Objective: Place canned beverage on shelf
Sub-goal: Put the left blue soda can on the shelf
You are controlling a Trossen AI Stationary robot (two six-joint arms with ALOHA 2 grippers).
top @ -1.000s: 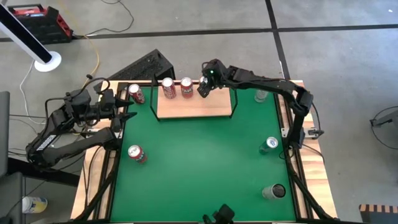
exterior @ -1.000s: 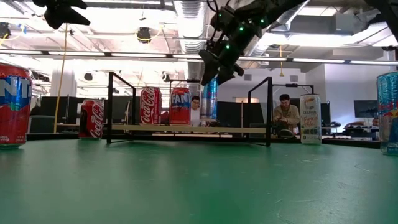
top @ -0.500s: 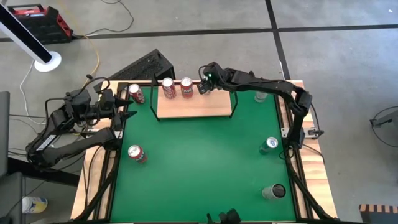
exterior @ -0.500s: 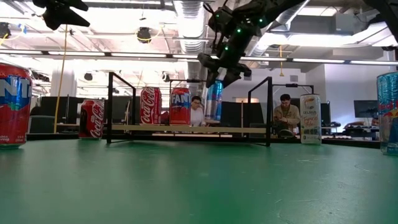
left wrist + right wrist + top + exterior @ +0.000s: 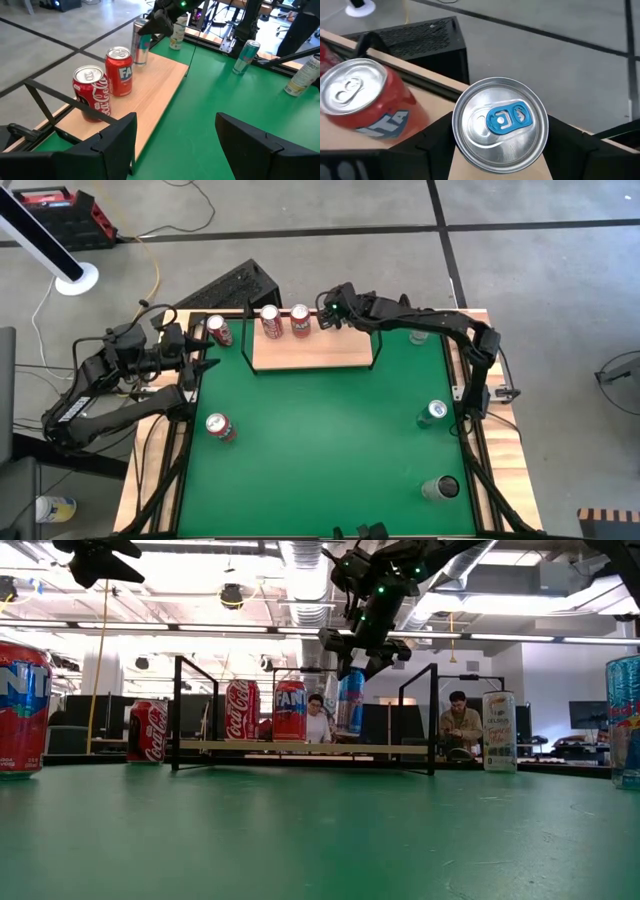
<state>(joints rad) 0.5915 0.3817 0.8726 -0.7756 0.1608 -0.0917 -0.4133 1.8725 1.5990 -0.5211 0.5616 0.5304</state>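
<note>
Slim silver-blue aluminium can (image 5: 500, 125), upright on pale-wood shelf board (image 5: 312, 352) beside orange Fanta can (image 5: 119, 71). Right gripper (image 5: 362, 652) straddling its top, jaws spread beside it, whether touching: cannot tell. Step: release. Next: straight lift clear, no nudging.

The table mat (image 5: 320, 440) is showing plain green. The shelf (image 5: 312, 352) is showing pale wood grain, with a thin black wire frame (image 5: 180, 710) at its ends. Two cans on it are showing red: a Coca-Cola can (image 5: 241, 710) with white script and a Fanta can (image 5: 290, 711) with blue-and-white lettering. The slim can (image 5: 500, 126) is showing a silver top with a blue tab, and its side is showing blue and silver with a red patch. Both arms are showing black; green lights are glowing on the right arm (image 5: 378, 588).
</note>
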